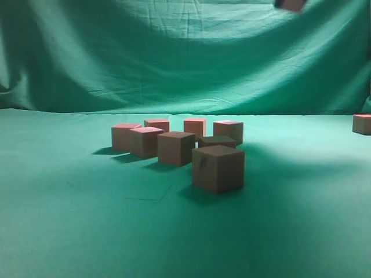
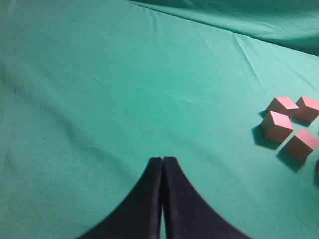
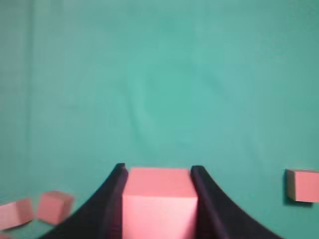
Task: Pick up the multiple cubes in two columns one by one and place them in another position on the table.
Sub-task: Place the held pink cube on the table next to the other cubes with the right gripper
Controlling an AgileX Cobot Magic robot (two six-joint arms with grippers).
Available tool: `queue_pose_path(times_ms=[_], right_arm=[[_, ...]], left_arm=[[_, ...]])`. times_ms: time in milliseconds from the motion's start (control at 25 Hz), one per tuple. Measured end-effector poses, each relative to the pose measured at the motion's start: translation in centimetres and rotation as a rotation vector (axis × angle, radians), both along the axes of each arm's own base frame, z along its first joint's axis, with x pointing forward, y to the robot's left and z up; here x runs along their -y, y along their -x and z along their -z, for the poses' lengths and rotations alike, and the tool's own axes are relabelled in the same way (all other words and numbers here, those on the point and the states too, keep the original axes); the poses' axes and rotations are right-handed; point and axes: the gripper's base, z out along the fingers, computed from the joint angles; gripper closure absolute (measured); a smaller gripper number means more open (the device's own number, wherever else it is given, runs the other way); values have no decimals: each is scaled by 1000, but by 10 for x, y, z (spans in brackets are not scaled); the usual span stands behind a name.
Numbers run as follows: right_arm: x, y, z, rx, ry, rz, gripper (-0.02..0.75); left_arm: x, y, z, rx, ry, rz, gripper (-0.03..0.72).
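Several pinkish-tan cubes [image 1: 176,147] stand in two rough columns on the green table [image 1: 69,220]; the nearest one [image 1: 218,168] sits closest to the camera. My right gripper [image 3: 157,172] is shut on one cube [image 3: 158,201], held between both black fingers well above the cloth. In the exterior view that lifted cube [image 1: 290,4] just shows at the top edge. My left gripper [image 2: 163,160] is shut and empty, hovering over bare cloth to the left of some cubes [image 2: 277,125].
A single cube [image 1: 362,123] rests apart at the far right of the table, and the right wrist view shows it as a lone cube [image 3: 301,185]. A draped green backdrop [image 1: 185,52] rises behind the table.
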Motion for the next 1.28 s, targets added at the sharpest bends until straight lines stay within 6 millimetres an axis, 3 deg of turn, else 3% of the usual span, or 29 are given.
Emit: queue_pose_path(times_ms=[120, 240, 360, 480, 720, 1000, 1280], right_arm=[[-26, 42, -42, 75, -18, -101, 476], [-52, 89, -61, 88, -22, -217, 476], [-75, 133, -61, 53, -16, -327, 476], [-103, 174, -44, -5, 23, -495, 476], [-151, 231, -6, -84, 122, -835, 476], [-191, 266, 10, -98, 167, -1042, 476], [-220, 260, 59, -206, 242, -1094, 476]], left_arm=[[0, 0, 0, 0, 0, 0, 688], [0, 0, 0, 0, 0, 0, 688], [0, 0, 0, 0, 0, 0, 688], [0, 0, 0, 0, 0, 0, 688], [0, 0, 0, 0, 0, 0, 688], [0, 0, 0, 0, 0, 0, 688], [0, 0, 0, 0, 0, 0, 688]])
